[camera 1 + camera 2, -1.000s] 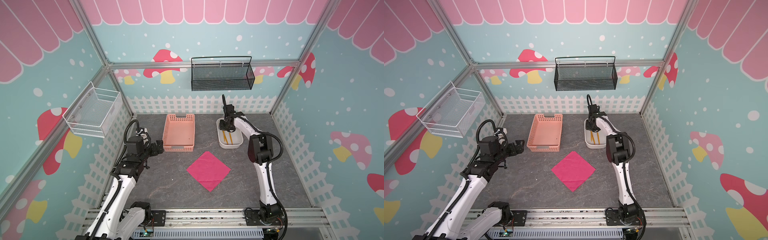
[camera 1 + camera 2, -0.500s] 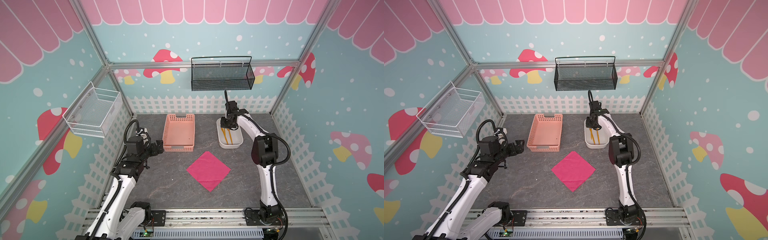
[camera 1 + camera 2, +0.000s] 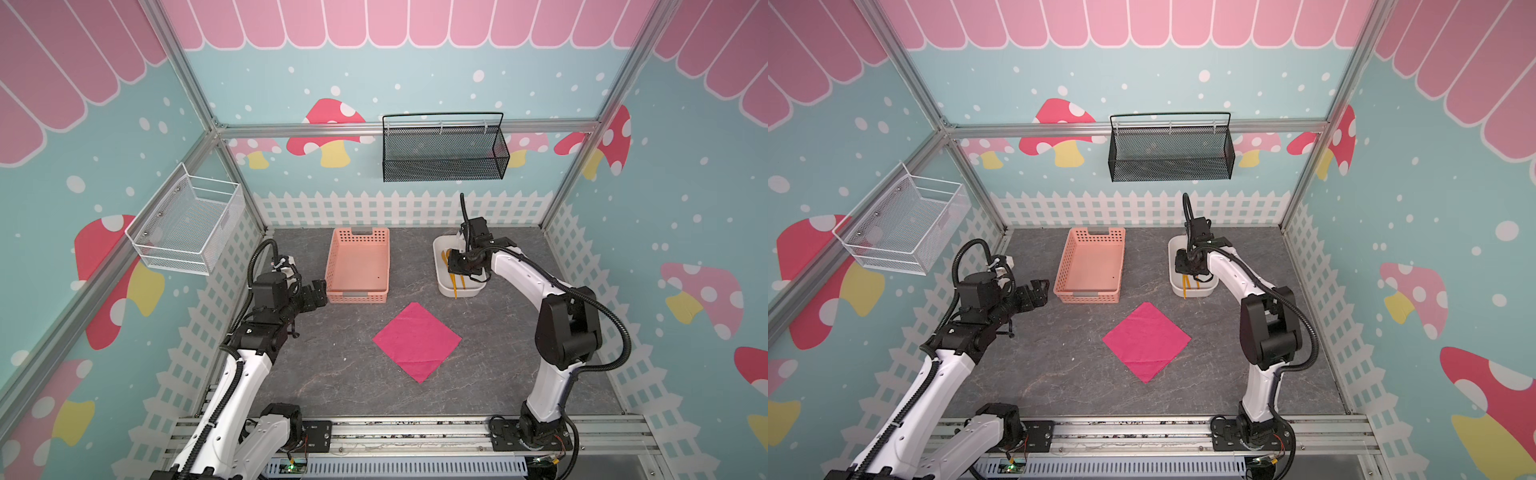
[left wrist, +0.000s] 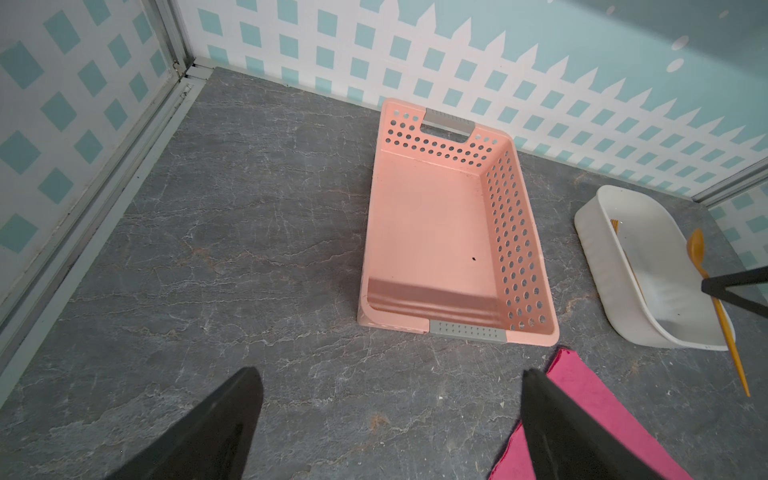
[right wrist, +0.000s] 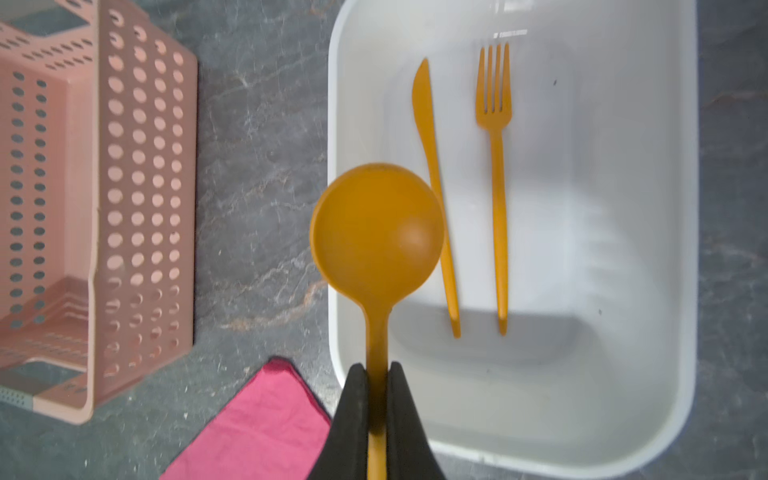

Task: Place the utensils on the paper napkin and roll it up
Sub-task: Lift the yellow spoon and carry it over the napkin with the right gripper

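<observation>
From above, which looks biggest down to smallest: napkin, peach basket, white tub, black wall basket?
1. black wall basket, though it hangs higher, nearer the camera
2. peach basket and napkin, too alike to rank
3. white tub, partly hidden

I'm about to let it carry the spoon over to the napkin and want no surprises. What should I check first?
1. Spoon gripped: ok, right end effector is shut on its handle.
2. Spoon lifted clear of the white bin rim: cannot tell.
3. Napkin flat and bare: ok.
4. Left end effector out of the way: ok, open, near the pink basket, apart from the napkin.
5. Knife and fork moved: not ok, both lie in the bin.
</observation>
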{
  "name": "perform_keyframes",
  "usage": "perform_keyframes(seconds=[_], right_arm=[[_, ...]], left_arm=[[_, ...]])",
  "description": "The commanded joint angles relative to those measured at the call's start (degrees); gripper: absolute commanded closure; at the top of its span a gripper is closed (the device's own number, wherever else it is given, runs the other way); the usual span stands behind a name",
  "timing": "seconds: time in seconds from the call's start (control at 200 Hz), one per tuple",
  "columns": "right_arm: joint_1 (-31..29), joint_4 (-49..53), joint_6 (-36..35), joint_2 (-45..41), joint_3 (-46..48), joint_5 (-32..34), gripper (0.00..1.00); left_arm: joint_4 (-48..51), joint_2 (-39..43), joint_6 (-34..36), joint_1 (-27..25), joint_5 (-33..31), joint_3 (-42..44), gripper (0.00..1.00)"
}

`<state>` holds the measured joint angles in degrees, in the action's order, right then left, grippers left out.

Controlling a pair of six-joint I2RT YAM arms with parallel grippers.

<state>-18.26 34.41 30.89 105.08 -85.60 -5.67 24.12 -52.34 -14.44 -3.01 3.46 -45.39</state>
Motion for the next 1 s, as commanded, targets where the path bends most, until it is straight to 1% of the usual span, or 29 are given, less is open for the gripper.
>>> perform_keyframes(seconds=[0.0, 0.165, 0.355, 0.48, 0.721, 0.996], right_arm=[[-2.55, -3.69, 3.03, -3.91, 4.49, -0.31, 0.95], [-7.91, -5.56, 7.27, -7.79, 11.17, 2.8, 0.95], [-14.59, -6.7, 12.71, -8.58, 15.46, 3.89, 0.95], [-18.28, -7.7, 16.52, -8.76, 18.11, 6.22, 0.95], [-23.92, -8.53, 22.51, -6.83, 19.08, 7.61, 0.95], [-28.52, -9.0, 27.83, -3.3, 17.55, 9.11, 0.95]], left_arm=[[-1.04, -0.22, -0.76, 0.37, 1.36, 0.56, 0.02], [-1.41, 0.12, -1.1, 0.39, 1.89, 0.66, 0.02], [-2.52, 0.74, -2.27, 0.43, 3.85, 1.33, 0.02], [-2.85, 0.92, -2.94, 0.37, 5.13, 1.5, 0.02], [-4.22, 2.3, -4.84, 0.37, 6.2, 2.56, 0.02], [-4.53, 5.72, -5.57, 0.0, 5.25, 3.86, 0.01]])
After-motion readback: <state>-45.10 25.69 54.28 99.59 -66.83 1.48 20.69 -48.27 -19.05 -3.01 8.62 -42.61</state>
